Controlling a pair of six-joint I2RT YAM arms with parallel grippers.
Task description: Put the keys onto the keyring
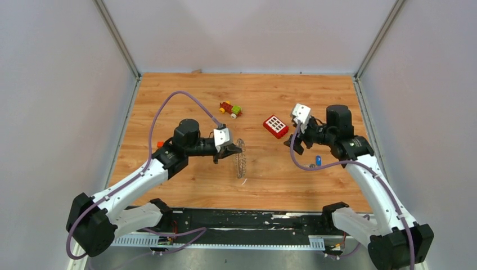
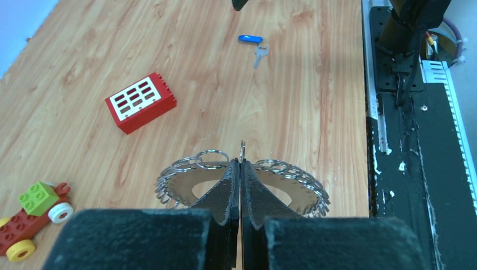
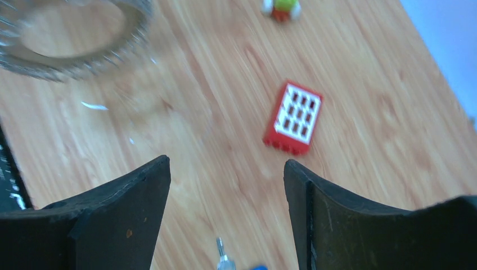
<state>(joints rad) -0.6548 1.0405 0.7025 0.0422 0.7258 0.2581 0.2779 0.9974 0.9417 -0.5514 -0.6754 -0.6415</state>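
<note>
Two tiny keys (image 1: 318,161) are being seen flat on the table (image 1: 185,101), at about 3 o'clock from the keyring (image 1: 241,158) in the top view and well apart from it. The keyring is being held on edge by the left gripper (image 2: 241,171), whose jaws are being pressed shut on its rim. From above, its long line is running from 12 to 6 o'clock.

The right gripper (image 3: 226,169) is being held spread wide, grasping nothing, near the keys at their 10 o'clock. Both keys are being judged light, stiff and apt to skid on the wood. The blue-headed piece (image 2: 250,39) is being judged the better hold, being thicker than the thin metal key (image 2: 259,55) touching it.

In the left wrist view, the blue-headed piece is being laid out from 9 to 3 o'clock, and the metal key's blade is being pointed toward 7 o'clock.
</note>
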